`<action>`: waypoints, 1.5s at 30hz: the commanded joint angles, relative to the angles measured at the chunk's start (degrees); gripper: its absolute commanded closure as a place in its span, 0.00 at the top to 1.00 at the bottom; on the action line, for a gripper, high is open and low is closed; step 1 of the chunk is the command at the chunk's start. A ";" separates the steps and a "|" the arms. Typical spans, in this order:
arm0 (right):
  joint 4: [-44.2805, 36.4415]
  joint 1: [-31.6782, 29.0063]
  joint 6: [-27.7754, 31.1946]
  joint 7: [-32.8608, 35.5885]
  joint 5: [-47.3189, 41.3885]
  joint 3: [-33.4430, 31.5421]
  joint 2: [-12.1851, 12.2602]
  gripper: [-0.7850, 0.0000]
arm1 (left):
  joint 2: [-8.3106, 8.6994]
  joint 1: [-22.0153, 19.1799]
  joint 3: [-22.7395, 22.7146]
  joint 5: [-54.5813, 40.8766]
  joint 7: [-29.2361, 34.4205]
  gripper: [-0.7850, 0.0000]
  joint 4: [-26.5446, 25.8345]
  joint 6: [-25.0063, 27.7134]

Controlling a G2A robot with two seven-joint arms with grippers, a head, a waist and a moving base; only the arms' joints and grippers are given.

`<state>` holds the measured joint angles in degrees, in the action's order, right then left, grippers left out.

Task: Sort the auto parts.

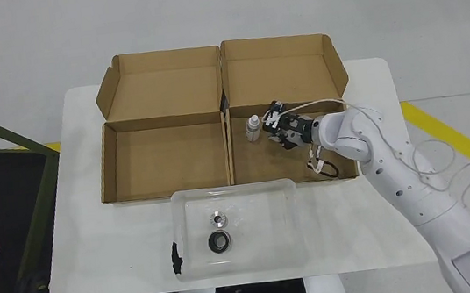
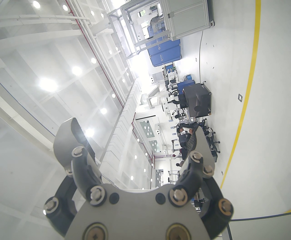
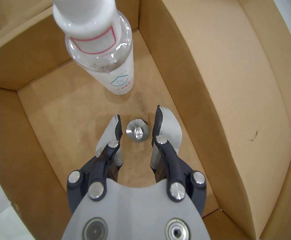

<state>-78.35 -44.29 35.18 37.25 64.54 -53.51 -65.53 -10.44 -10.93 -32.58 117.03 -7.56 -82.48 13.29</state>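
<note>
Right gripper (image 3: 138,118) sits low inside the brown cardboard box (image 3: 204,79), fingers (image 3: 169,127) released and flanking, without touching, a small round silver metal part (image 3: 137,133) on the box floor. Judged: part sorted here, or pinch pending. White-capped clear plastic bottle (image 3: 102,52) stands just beyond.

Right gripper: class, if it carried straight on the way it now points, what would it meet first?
Probably the metal part, which sits between the open jaws of the right gripper, then the box floor. Depth is unclear; the bottle stands beyond it.

Bottle (image 3: 100,45), box wall (image 3: 216,91) seemingly crowd right hand (image 3: 137,114).
</note>
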 commanded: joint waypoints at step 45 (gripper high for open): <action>-32.16 -13.26 9.36 -2.87 8.80 8.52 1.12 0.40 | 0.00 0.00 0.00 0.00 0.00 1.00 0.00 0.00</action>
<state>-111.03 -57.96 44.73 34.14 73.10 -45.94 -64.19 -10.44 -10.93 -32.58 117.03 -7.56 -82.48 13.29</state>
